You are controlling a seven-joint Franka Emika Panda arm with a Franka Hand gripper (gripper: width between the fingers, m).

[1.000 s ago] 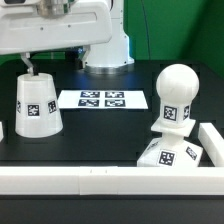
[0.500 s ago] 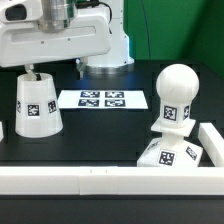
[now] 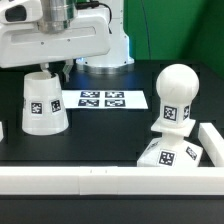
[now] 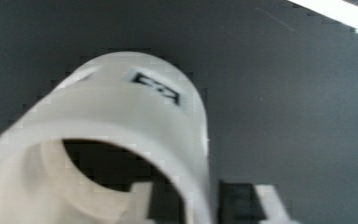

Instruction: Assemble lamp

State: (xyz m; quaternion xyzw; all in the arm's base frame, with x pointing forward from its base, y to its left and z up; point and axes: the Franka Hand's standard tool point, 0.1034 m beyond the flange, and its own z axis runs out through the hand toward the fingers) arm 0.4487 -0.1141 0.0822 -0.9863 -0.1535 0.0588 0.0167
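The lamp shade (image 3: 44, 102), a white tapered cup with a square tag, stands mouth up at the exterior view's left. My gripper (image 3: 47, 70) is right above it, at its rim. In the wrist view the shade (image 4: 131, 110) fills the left half of the picture, and my gripper (image 4: 202, 205) has one finger inside the mouth and one outside, closing on the rim wall. The round-headed bulb (image 3: 176, 95) stands upright on the tagged base (image 3: 165, 155) at the exterior view's right, far from the gripper.
The marker board (image 3: 105, 99) lies flat on the black table behind the shade. A low white wall (image 3: 100, 180) runs along the front and up the right side. The arm's white pedestal (image 3: 105, 50) stands at the back.
The gripper has come down onto the shade's rim. The shade has shifted a little toward the exterior view's right. Bulb and base have not moved.
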